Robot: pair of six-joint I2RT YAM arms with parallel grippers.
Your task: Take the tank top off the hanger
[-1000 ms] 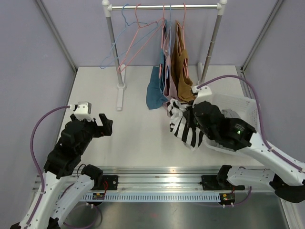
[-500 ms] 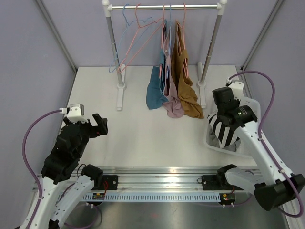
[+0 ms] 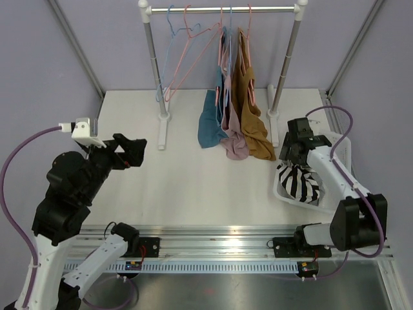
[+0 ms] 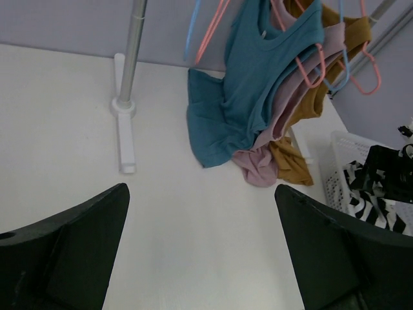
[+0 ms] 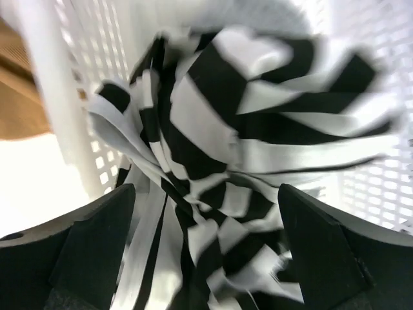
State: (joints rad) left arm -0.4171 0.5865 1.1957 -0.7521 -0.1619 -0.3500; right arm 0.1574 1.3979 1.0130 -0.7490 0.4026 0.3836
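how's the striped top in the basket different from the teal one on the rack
The striped tank top is black and white; the teal tank top is one plain colour. The striped one lies crumpled in the white basket, off any hanger; the teal one hangs below the rail, stretched long, with its lower end bunched on the table. Both are limp fabric tops.

No legible text, label, brand or number on anything in view
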